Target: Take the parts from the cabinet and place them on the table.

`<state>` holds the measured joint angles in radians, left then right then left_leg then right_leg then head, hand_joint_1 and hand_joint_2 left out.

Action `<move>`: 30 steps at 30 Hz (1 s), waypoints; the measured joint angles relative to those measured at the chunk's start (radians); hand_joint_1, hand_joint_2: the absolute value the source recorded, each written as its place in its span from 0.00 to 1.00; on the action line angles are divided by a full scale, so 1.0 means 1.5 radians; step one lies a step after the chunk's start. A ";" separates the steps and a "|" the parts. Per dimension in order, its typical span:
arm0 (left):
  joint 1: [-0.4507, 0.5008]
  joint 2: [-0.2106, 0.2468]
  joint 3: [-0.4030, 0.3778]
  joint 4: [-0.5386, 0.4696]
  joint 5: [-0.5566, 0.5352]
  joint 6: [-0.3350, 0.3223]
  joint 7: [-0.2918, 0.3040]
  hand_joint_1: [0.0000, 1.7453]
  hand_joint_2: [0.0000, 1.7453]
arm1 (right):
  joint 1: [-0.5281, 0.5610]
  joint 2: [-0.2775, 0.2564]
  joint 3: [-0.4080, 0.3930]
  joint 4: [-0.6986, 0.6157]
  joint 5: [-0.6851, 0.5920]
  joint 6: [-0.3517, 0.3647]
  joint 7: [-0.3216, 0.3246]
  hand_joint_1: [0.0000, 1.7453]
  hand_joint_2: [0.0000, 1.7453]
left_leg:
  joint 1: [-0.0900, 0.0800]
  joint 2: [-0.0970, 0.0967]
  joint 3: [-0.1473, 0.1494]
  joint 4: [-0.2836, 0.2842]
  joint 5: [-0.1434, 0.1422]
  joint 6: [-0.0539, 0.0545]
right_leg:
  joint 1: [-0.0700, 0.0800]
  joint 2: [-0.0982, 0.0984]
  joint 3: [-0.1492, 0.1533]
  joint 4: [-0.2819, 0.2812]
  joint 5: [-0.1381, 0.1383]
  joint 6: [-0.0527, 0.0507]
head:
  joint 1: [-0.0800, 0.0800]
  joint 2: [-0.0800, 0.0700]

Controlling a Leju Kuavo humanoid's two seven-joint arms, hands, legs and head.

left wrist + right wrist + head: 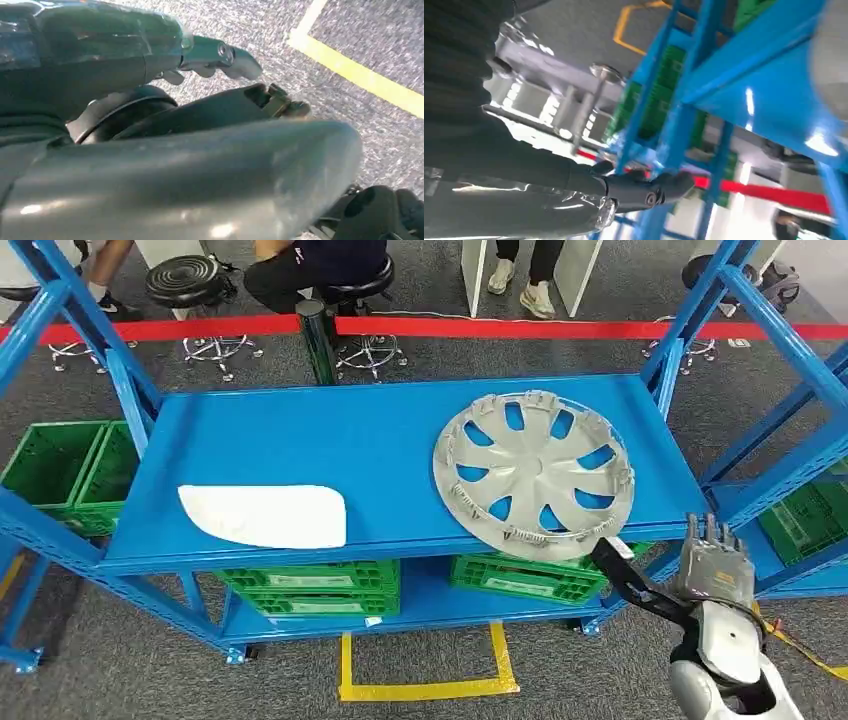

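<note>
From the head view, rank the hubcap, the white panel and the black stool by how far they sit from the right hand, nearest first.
From the right hand:
1. Hubcap, on the shelf's right side, its rim just beside the hand.
2. White panel, on the shelf's left side.
3. Black stool, on the floor beyond the shelf, far left.

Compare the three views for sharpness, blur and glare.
Head view: sharp, evenly lit, wheel cover crisp. Left wrist view: the close left hand soft, highlights on the rounded grey cover. Right wrist view: blurred throughout, glare streaks on the blue shelf.
</note>
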<state>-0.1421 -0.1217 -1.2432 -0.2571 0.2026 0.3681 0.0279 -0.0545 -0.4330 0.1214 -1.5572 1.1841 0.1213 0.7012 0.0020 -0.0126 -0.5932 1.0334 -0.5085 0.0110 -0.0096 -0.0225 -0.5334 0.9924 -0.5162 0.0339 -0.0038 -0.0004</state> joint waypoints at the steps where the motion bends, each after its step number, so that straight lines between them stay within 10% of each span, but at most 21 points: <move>1: 0.000 0.000 0.000 -0.001 0.000 0.000 0.000 0.00 0.00 | 0.009 0.003 -0.018 0.000 -0.003 -0.004 0.000 0.00 1.00 | 0.004 0.000 0.003 -0.006 0.002 0.004 | -0.001 0.001 -0.001 0.002 -0.006 0.004 | -0.001 0.000; 5: 0.000 0.000 0.000 -0.004 0.000 0.000 0.001 0.00 0.00 | 0.044 0.009 -0.075 0.004 -0.011 -0.007 0.000 0.00 1.00 | 0.003 -0.001 0.004 -0.006 0.000 0.014 | -0.002 0.009 -0.077 0.165 -0.089 0.013 | 0.003 0.000; 7: 0.001 0.001 0.000 -0.004 0.000 0.000 0.003 0.00 0.00 | 0.059 0.014 -0.091 0.007 -0.015 -0.007 0.000 0.00 1.00 | 0.000 -0.001 0.006 -0.006 -0.001 0.016 | -0.002 0.010 -0.104 0.211 -0.090 0.011 | 0.003 0.000; 11: 0.000 0.000 0.000 -0.005 -0.001 0.000 0.005 0.00 0.00 | 0.063 0.019 -0.117 0.007 -0.008 -0.004 0.000 0.00 1.00 | -0.003 0.000 0.014 -0.007 -0.006 0.014 | 0.001 0.010 -0.028 0.026 0.018 -0.004 | 0.003 0.000; 17: -0.001 0.002 0.000 -0.005 -0.004 -0.001 0.005 0.00 0.00 | 0.056 0.020 -0.124 0.002 0.005 0.019 0.000 0.00 1.00 | -0.008 0.009 0.012 -0.001 -0.017 -0.005 | 0.000 0.012 -0.014 -0.004 0.017 -0.019 | 0.002 0.000; 21: -0.001 0.002 0.000 -0.006 -0.005 -0.002 -0.001 0.00 0.00 | 0.041 0.020 -0.118 -0.003 0.010 0.062 0.000 0.00 1.00 | -0.002 0.008 -0.074 0.172 -0.101 -0.014 | 0.000 0.011 -0.013 -0.006 0.018 -0.023 | -0.003 0.000; 23: -0.001 0.002 0.000 -0.006 -0.006 -0.002 -0.002 0.00 0.00 | 0.031 0.019 -0.112 -0.003 0.013 0.073 0.000 0.00 1.00 | -0.002 0.008 -0.077 0.172 -0.078 -0.015 | 0.000 0.011 -0.012 -0.005 0.017 -0.023 | -0.003 0.000; 26: -0.001 0.003 0.000 -0.006 -0.007 -0.002 -0.002 0.00 0.00 | 0.022 0.018 -0.106 -0.006 0.013 0.081 0.000 0.00 1.00 | -0.002 0.010 -0.002 0.016 0.009 -0.009 | 0.000 0.011 -0.008 0.000 0.011 -0.017 | -0.003 0.000; 30: 0.000 0.004 0.000 -0.006 -0.017 -0.014 0.003 0.00 0.00 | -0.019 0.003 -0.069 -0.016 0.022 0.117 -0.002 0.00 1.00 | -0.007 0.014 0.006 -0.005 -0.002 0.004 | 0.001 0.012 -0.013 0.003 0.011 -0.005 | -0.001 0.000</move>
<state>-0.1428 -0.1163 -1.2428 -0.2655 0.1774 0.3471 0.0324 -0.0825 -0.4280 0.0176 -1.5808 1.2173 0.2968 0.6981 -0.0086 0.0089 -0.5837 1.0252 -0.5120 0.0164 -0.0080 -0.0040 -0.5526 0.9971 -0.5000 0.0261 -0.0053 -0.0004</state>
